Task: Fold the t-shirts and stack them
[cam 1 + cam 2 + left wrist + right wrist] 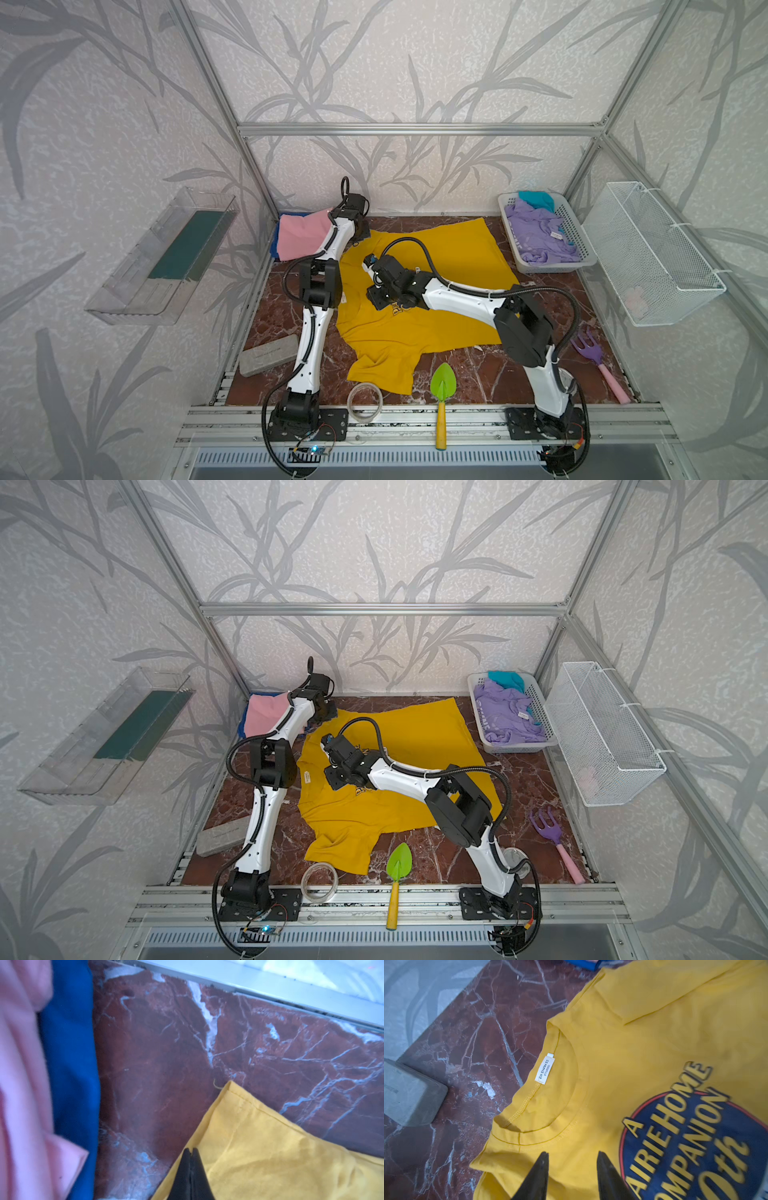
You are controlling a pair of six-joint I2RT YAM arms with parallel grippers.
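Folding the yellow tee (436, 257) is the step in hand, I judge: it lies spread, print up, mid-frame on the bench (457, 374) in both top views. The left claw (190, 1152) is pinched shut on what seems its sleeve corner, upper left of the cloth. The right claw (572, 1154) hangs with jaws apart over the shoulder by the collar, holding nothing. For a clean fold the right should bite the shoulder, then both lift low and carry the edge over together, taut. The pink tee (299, 237) on the blue tee (70, 1064) lies just beside the left claw and could snag. Tape (365, 402) and a trowel (443, 386) sit near the lower sleeve; block (268, 355), rake (590, 353) and the basket (577, 237) with lavender tee (536, 232) and teal tee (536, 198) stand apart.
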